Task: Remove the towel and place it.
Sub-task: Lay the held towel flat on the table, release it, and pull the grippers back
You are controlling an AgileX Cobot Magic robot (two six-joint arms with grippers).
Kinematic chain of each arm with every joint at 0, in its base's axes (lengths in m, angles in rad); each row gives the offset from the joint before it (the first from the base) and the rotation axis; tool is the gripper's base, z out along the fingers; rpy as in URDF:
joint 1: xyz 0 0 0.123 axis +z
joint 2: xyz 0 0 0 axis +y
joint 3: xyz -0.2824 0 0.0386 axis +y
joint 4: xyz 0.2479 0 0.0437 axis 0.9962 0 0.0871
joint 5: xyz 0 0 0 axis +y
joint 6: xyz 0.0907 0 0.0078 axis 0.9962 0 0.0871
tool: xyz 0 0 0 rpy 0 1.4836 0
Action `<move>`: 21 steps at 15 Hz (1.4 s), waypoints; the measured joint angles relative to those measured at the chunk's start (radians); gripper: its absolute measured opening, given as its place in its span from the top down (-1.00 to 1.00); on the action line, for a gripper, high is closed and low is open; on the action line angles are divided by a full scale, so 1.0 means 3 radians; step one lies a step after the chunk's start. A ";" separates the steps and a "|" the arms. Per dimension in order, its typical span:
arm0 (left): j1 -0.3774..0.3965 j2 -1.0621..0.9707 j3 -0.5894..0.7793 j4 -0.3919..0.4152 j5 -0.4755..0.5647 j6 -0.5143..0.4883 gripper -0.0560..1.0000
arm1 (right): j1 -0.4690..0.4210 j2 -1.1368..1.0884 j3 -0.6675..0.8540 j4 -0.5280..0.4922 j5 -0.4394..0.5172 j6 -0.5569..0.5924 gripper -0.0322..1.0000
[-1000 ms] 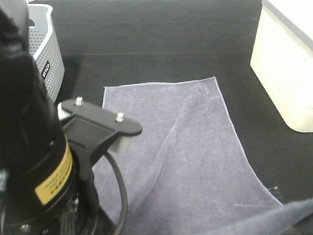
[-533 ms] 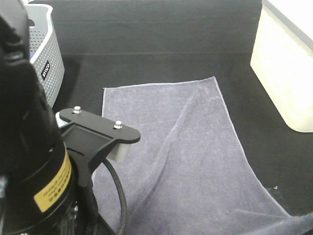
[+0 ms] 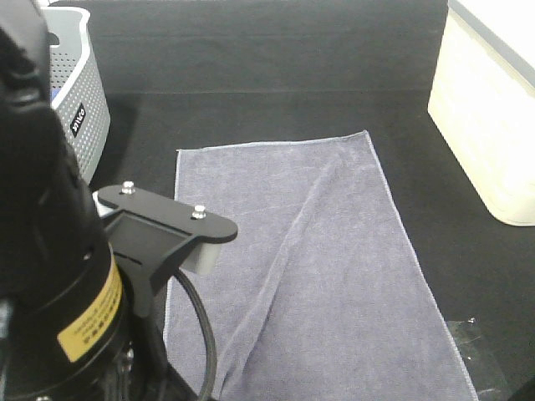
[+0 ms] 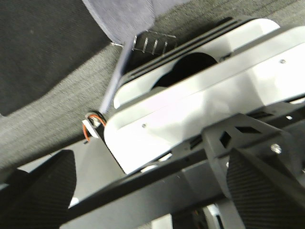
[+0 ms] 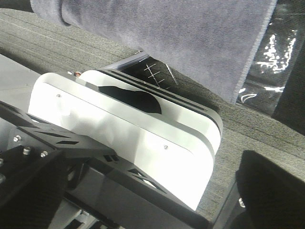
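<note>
Towel [image 3: 318,267] lay spread on the black mat [image 3: 251,58], stretching away from both pincers.
Greyish-purple terry, rectangular, with a pale stitched hem round the edge. One long soft crease ran diagonally from the far end back toward the pincer end; the rest was flat. Left pincer [image 4: 153,43]: only one clear jaw showed, with a towel corner just past its tip. Contact wasn't resolvable, and I couldn't tell if the jaws were apart or together. Right pincer [image 5: 153,71]: same story, one clear jaw in view, the towel's end just beyond it, jaw spacing not readable. A clear plastic patch [image 5: 267,62] sat on the mat just beside the towel's hemmed edge, near the right pincer. Grey perforated basket [image 3: 79,92] stood off on the left pincer's side and cream bin [image 3: 489,117] on the right pincer's side, both apart from the towel.
</note>
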 joint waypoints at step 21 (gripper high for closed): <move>0.2620 0.0580 -0.0917 -0.0090 -0.1220 0.1533 -0.44 | 0.0000 0.2557 -0.2480 -0.0597 -0.0530 -0.0097 -0.36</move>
